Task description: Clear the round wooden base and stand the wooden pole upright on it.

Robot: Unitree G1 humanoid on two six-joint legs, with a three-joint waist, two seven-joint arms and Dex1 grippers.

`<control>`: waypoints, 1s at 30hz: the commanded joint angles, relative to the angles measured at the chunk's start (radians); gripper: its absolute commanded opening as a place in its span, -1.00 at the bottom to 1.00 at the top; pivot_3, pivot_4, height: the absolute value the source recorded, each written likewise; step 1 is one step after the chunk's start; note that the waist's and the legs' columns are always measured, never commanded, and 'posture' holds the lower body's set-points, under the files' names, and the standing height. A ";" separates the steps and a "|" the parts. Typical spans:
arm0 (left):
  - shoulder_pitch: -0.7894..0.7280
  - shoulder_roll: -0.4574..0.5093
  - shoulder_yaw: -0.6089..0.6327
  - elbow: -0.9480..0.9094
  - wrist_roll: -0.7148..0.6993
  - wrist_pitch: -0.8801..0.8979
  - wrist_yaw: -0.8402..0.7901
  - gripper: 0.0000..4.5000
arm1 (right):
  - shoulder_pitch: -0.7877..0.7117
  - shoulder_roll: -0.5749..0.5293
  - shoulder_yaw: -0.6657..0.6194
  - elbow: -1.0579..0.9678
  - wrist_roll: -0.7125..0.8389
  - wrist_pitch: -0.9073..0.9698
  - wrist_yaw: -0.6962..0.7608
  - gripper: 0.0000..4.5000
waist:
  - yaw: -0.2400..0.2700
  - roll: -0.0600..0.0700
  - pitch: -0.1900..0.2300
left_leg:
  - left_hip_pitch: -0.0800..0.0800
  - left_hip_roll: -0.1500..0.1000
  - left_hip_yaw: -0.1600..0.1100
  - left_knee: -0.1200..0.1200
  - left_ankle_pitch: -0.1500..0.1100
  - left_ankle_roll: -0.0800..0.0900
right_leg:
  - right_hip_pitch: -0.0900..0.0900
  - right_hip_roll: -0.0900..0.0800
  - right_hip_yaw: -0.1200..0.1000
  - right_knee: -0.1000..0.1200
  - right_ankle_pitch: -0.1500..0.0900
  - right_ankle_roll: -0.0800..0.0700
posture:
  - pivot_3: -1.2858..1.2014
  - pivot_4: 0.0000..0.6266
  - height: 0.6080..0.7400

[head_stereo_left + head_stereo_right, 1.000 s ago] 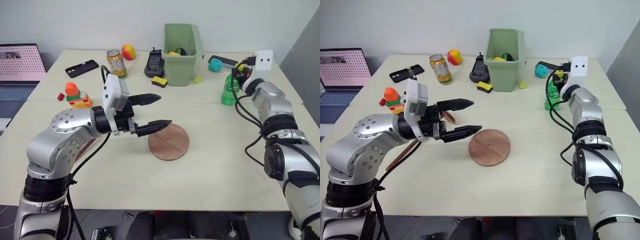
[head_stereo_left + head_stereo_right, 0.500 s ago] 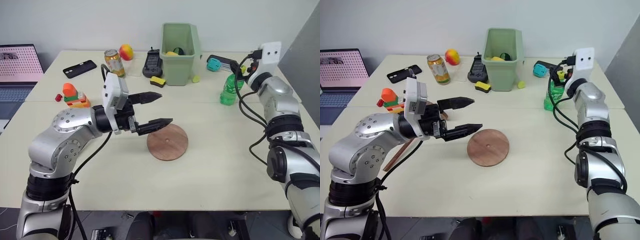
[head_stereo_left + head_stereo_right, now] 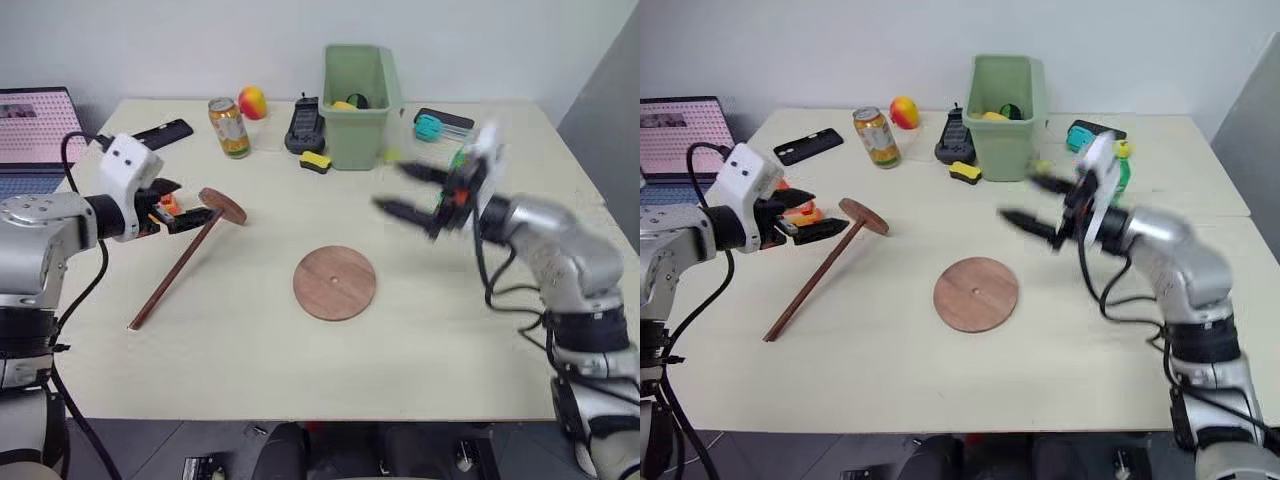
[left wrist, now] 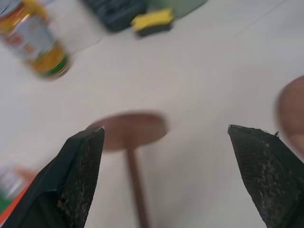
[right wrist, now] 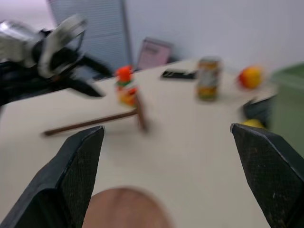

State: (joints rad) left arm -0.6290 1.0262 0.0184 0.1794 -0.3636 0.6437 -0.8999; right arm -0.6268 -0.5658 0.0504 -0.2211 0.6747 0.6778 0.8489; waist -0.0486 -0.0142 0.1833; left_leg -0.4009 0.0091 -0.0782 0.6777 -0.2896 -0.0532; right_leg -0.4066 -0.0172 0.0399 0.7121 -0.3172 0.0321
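Observation:
The round wooden base lies flat at the table's middle with nothing on it and a small hole in its centre. The wooden pole lies on the table to its left, its disc end toward the far side. My left gripper is open just left of that disc, which shows between its fingers in the left wrist view, untouched. My right gripper, blurred by motion, hangs open above the table beyond the base's right side, pointing left and holding nothing.
A green bin, a drink can, a black phone, a fruit and small items stand along the far side. A green bottle is behind the right gripper. A laptop sits far left.
My left gripper swung left, away from the base, to the pole's disc end, uncovering the pole. My right arm left the green bottle at the far right and swept in toward the centre, jaws now wide.

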 commanded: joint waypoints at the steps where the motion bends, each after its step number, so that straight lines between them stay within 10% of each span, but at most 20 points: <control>1: -0.058 0.012 -0.051 0.067 0.049 0.017 -0.076 0.92 | 0.085 -0.041 0.049 -0.152 0.009 0.000 0.073 0.98 | 0.012 -0.001 0.000 | 0.000 0.000 0.000 0.000 0.000 0.000 | 0.001 0.000 0.000 -0.001 0.000 0.000 | 0.03 -0.52 1.00; 15: -0.302 -0.178 -0.188 0.555 0.279 -0.188 -0.106 0.92 | 0.193 -0.038 0.081 -0.278 -0.038 -0.021 0.026 0.98 | 0.014 -0.003 0.001 | 0.000 -0.001 -0.001 0.002 0.000 0.000 | 0.000 0.003 -0.001 0.000 0.000 0.000 | 0.03 -0.52 1.00; 30: -0.402 -0.228 -0.174 0.710 0.365 -0.227 -0.170 -0.59 | 0.201 -0.043 0.049 -0.291 -0.018 -0.001 -0.030 1.00 | 0.014 -0.003 0.001 | 0.000 -0.001 -0.001 0.002 0.000 0.000 | 0.000 0.002 -0.001 0.001 0.000 0.000 | 0.03 -0.52 1.00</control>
State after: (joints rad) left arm -1.0018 0.7883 -0.1705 0.8955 -0.0076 0.4244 -1.0614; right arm -0.4189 -0.6078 0.1313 -0.4712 0.6417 0.6778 0.8229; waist -0.0349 -0.0174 0.1841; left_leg -0.4005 0.0085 -0.0794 0.6793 -0.2895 -0.0533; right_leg -0.4064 -0.0151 0.0388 0.7127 -0.3172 0.0322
